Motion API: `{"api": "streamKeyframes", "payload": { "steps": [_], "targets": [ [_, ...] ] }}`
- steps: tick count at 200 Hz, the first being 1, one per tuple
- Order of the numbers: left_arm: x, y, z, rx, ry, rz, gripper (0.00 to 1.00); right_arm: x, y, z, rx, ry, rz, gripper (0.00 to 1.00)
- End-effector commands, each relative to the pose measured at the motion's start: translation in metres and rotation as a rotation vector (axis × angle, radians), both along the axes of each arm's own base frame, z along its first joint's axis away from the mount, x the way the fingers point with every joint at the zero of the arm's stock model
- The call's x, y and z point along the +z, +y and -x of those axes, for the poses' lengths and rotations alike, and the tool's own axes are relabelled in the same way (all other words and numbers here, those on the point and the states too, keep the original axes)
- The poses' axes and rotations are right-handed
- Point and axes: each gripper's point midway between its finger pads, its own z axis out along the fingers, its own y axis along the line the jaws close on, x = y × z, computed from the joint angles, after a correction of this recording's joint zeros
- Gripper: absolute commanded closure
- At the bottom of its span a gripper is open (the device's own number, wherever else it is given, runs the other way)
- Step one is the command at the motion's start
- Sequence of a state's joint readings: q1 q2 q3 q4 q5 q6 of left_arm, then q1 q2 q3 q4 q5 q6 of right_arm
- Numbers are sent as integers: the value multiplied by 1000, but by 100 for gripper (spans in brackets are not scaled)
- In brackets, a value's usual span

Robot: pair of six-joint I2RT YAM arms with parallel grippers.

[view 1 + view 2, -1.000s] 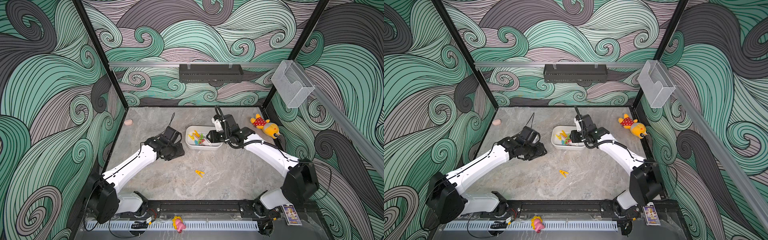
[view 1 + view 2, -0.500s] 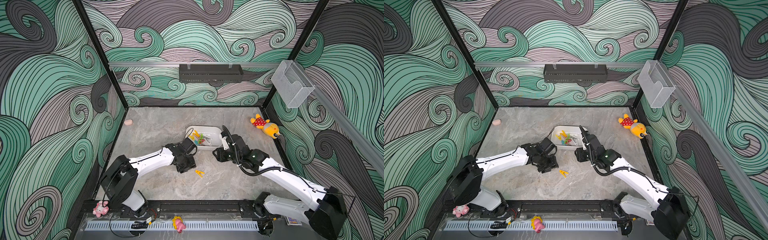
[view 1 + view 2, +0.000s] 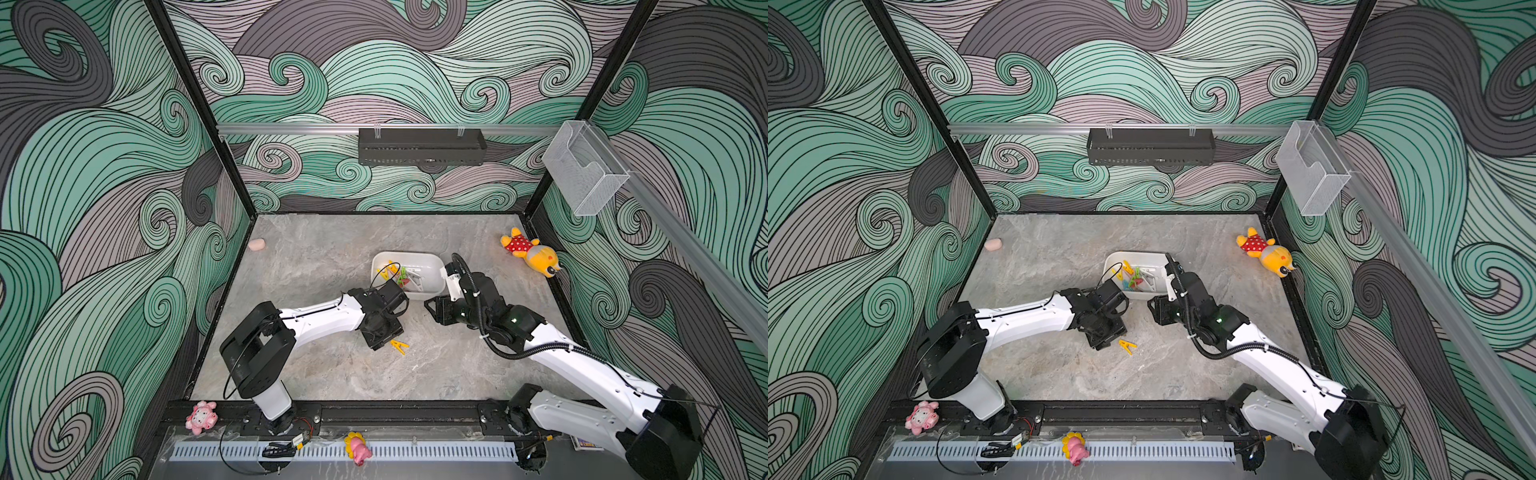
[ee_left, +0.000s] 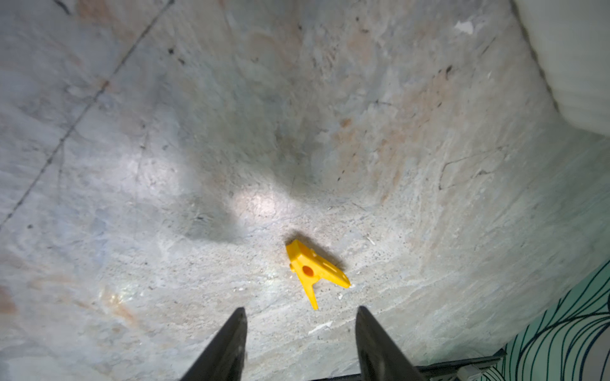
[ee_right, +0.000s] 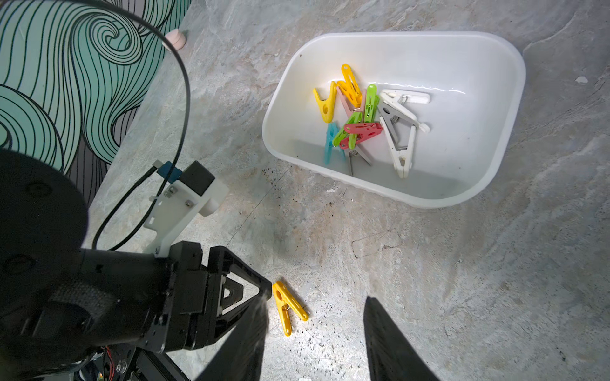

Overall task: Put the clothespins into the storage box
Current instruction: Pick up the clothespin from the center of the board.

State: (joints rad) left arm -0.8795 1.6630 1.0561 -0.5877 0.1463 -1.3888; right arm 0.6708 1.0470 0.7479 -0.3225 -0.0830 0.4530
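Note:
One yellow clothespin (image 3: pixel 399 346) (image 3: pixel 1127 346) lies loose on the stone floor in front of the storage box (image 3: pixel 432 272) (image 3: pixel 1144 258), a white tub. Several clothespins (image 5: pixel 359 122) in yellow, green, red, teal, white and grey are piled inside it. My left gripper (image 3: pixel 385 340) (image 4: pixel 300 311) hovers low just beside the loose pin (image 4: pixel 313 272), open, with nothing between its fingers. My right gripper (image 3: pixel 430 307) (image 5: pixel 315 301) hangs open and empty near the box's front right corner, apart from the pin (image 5: pixel 289 306).
A yellow plush in a red dress (image 3: pixel 530 253) lies at the right wall, and a small pink lump (image 3: pixel 257 244) sits at the far left edge. On the back wall hangs a black tray (image 3: pixel 419 145), with a clear holder (image 3: pixel 582 170) on the right rail.
The left arm has swung from beside the box down towards the loose yellow pin. The right gripper has pulled back from over the box to its front right.

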Motion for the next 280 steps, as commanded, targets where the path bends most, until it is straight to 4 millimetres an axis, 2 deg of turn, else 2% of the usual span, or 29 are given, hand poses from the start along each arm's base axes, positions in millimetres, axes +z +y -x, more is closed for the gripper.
{"api": "streamKeyframes", "payload": {
  "steps": [1,36,69,108,164,224,280],
  "targets": [
    [-5,-1,-2,27,38,-44,44,-3,-5,2,-4,5,-23,51],
    [-8,-4,0,34,77,-67,46,-3,-16,2,-27,1,-47,50],
    [-11,2,3,47,103,-103,46,-3,-13,2,-12,2,-73,49],
    [-16,-10,2,38,130,-90,46,-6,-11,1,-5,10,-89,49],
    [-26,-12,5,51,161,-110,46,-14,-6,4,21,38,-104,49],
    [-36,-19,9,43,180,-110,49,-19,-14,4,9,47,-95,49],
    [-45,-13,18,33,197,-120,54,-23,-23,9,-20,55,-106,49]
  ]
}}
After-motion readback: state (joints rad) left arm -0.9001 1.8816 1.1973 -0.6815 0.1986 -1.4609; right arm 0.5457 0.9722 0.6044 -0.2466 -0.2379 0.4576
